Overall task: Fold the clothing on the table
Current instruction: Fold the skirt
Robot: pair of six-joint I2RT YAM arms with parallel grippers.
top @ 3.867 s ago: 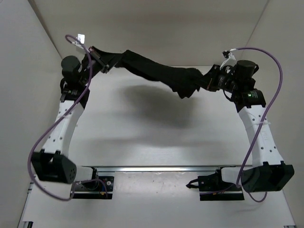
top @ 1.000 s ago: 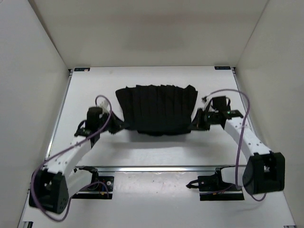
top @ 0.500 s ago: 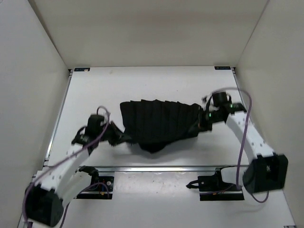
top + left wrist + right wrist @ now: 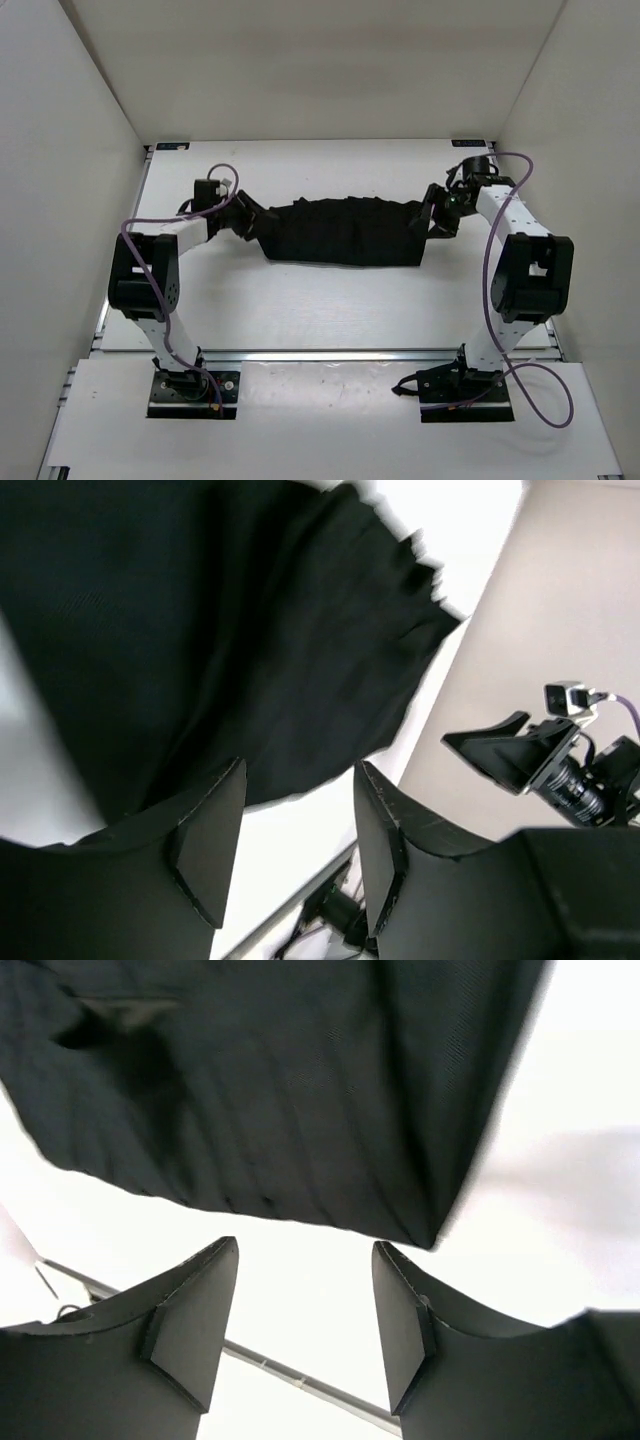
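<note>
The clothing (image 4: 340, 232) lies flat across the middle of the bench (image 4: 330, 310) as a wide, shallow black band. It looks doubled over lengthwise, so I judge one fold done and a crosswise fold left. The left tool (image 4: 246, 216) and right tool (image 4: 430, 216) sit at its ends, jaws apart and gripping nothing, and only purple cables (image 4: 220, 167) loop nearby.

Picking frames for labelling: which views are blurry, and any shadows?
Top view: sharp, evenly lit, limp black fabric garment on white tabletop. Left wrist view: garment edge smeared, left gripper crisp. Right wrist view: garment edge blurred, soft shadow on tabletop, right gripper crisp.
</note>
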